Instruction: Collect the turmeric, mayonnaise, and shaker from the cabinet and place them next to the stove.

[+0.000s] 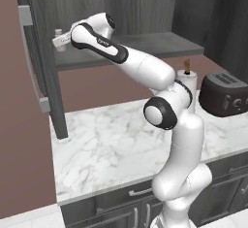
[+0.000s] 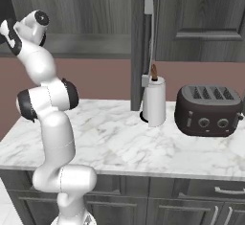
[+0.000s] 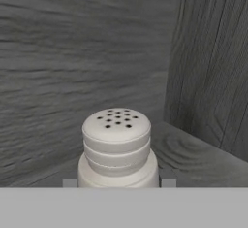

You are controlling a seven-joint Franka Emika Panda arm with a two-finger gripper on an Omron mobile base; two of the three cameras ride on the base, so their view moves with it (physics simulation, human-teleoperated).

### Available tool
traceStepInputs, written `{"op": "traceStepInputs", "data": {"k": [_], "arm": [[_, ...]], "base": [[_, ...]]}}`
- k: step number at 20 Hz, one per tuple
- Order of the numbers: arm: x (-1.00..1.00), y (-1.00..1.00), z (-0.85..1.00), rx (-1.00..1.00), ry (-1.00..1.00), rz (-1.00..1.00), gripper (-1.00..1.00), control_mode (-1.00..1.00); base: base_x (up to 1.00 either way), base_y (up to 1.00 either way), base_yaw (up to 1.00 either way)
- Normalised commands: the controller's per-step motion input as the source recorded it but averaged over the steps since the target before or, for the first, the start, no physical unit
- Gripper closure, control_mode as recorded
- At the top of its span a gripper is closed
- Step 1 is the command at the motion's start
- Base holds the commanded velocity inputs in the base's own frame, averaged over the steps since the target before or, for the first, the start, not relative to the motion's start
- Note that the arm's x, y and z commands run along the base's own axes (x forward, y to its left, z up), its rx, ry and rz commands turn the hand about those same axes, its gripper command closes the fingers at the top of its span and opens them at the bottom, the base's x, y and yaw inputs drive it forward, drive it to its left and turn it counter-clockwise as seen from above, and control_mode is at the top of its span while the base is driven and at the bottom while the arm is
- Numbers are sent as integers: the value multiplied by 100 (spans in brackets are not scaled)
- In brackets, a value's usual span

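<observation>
At the far left, the open door (image 1: 30, 57) of the cabinet (image 1: 140, 8) is swinging out toward the near side, its long pale bar handle (image 1: 33, 62) running down its edge. Inside, on the left end of the dark shelf (image 1: 160, 45), the shaker (image 1: 59, 40) is standing upright near the inner corner, and the gripper (image 1: 59, 41) is reaching in from the right and sitting around it. In the hand view the shaker (image 3: 116, 147) is filling the near centre, its pale ribbed cap with small holes pointing up, and a fingertip (image 3: 70, 183) is pressing in at each side of its body, so the jaws are narrowed onto the shaker. The white arm (image 1: 145, 69) is stretching from the near right up and left into the cabinet. Below, the marble counter (image 1: 106, 149) is lying bare on its left part. Further right, a paper towel roll (image 2: 154, 100) is standing upright on the counter, and at the far right a dark toaster (image 2: 208, 110) is sitting beside it, apart from the roll
</observation>
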Motion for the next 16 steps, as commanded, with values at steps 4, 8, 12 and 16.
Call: {"op": "traceStepInputs", "data": {"k": [4, 8, 12, 16], "arm": [[0, 0, 0, 0, 0, 0, 100, -100], [-11, 0, -3, 0, -1, 0, 100, -100], [-47, -8, 0, 0, -4, 0, 100, -100], [-62, -36, 0, 1, -9, 0, 100, -100]], "base": [[0, 0, 0], [0, 0, 0], [0, 0, 0], [0, 0, 0]]}}
